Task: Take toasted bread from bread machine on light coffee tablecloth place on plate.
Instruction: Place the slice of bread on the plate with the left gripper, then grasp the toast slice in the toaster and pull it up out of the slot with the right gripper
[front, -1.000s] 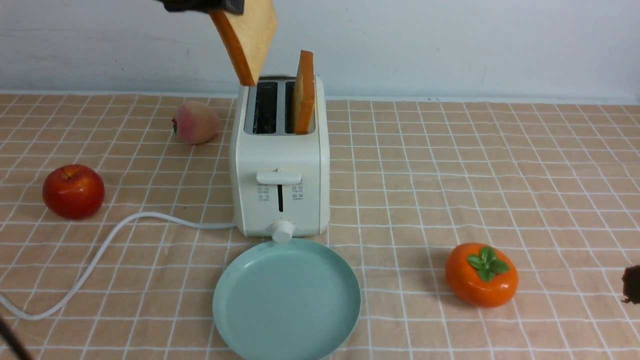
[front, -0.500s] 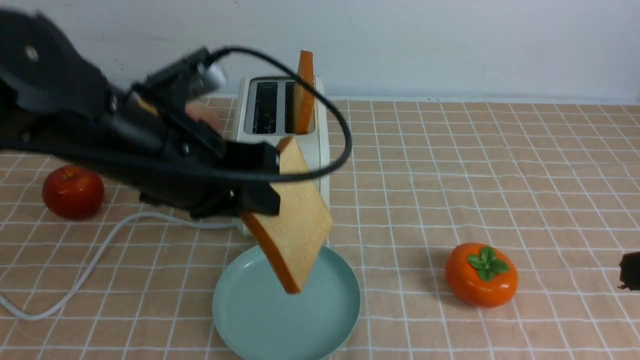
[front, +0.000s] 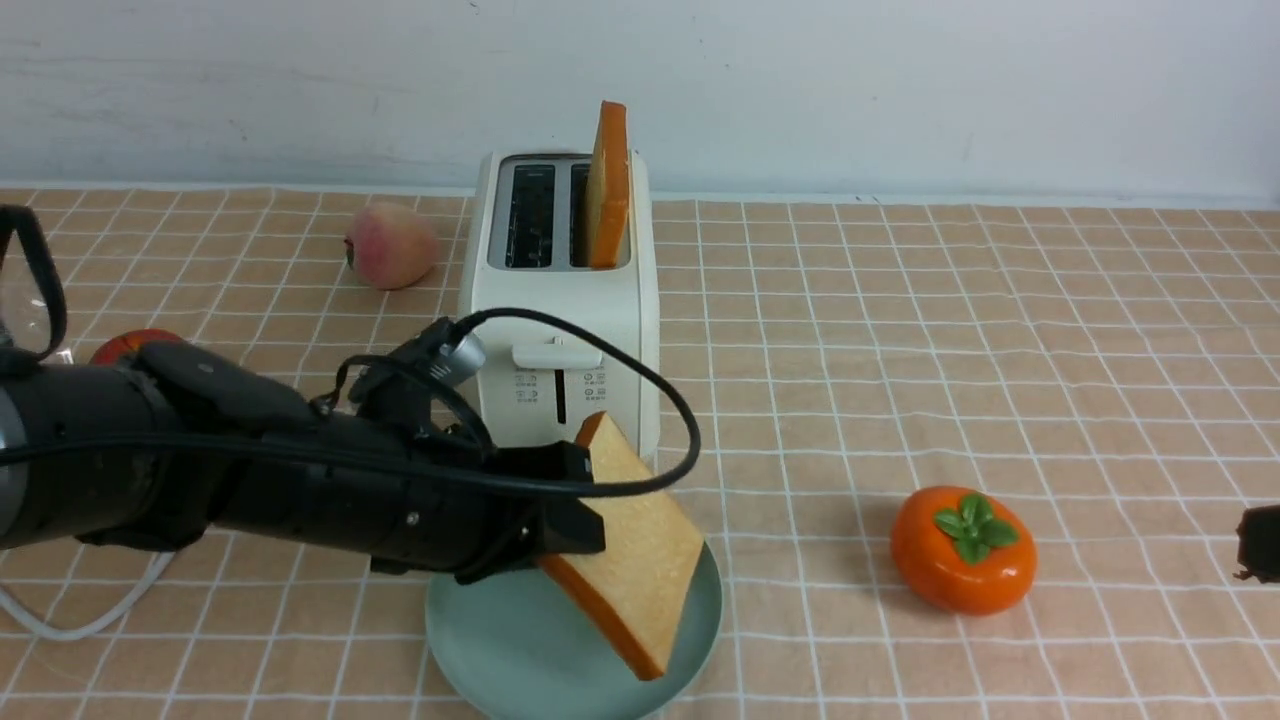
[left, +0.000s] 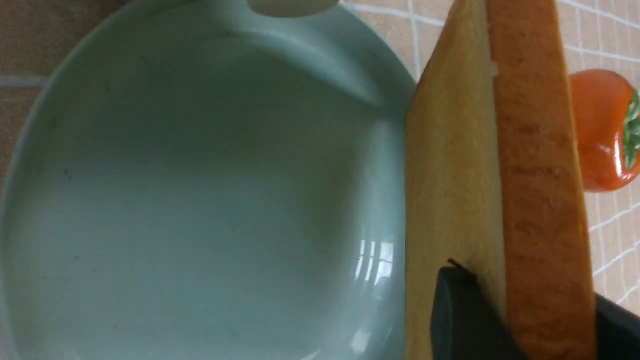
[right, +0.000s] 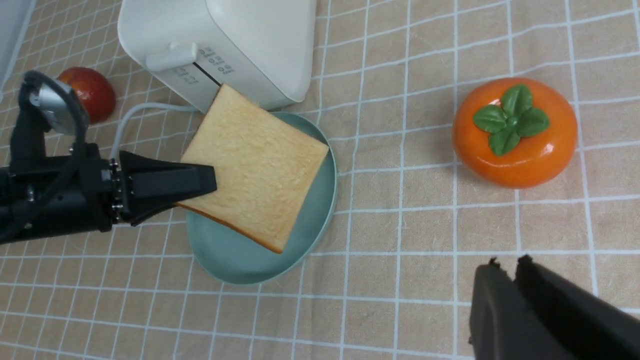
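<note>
left gripper (front: 580, 498): easing open around the first toast slice (front: 640, 560), one finger on each broad face near a corner. the front view shows the top finger (right: 170, 180) lying flat across the golden face.

first toast slice: tilted over the plate (front: 490, 640), high end in my jaws, low corner down toward the plate's near right rim. i cannot tell whether that corner touches the plate. orange-brown crust edge faces the camera side.

plate: pale blue-green, on the light coffee tablecloth (front: 900, 330), just in front of the bread machine (front: 560, 310). its left half is bare.

bread machine: cream-white, upright, lever toward me. the left slot is empty. the second toast slice (front: 610, 190) stands on edge in the right slot, top half sticking out.

right gripper (right: 507, 262): fingers drawn together, nothing between them, high over the cloth at the far right, well apart from the plate.

other items on the bench: persimmon (front: 962, 548) to the right of the plate, between it and my right gripper. peach (front: 390, 245) left of the bread machine, toward the wall. red apple (front: 120, 345) mostly hidden behind my left arm. white cord (front: 70, 625) runs off the left edge.
</note>
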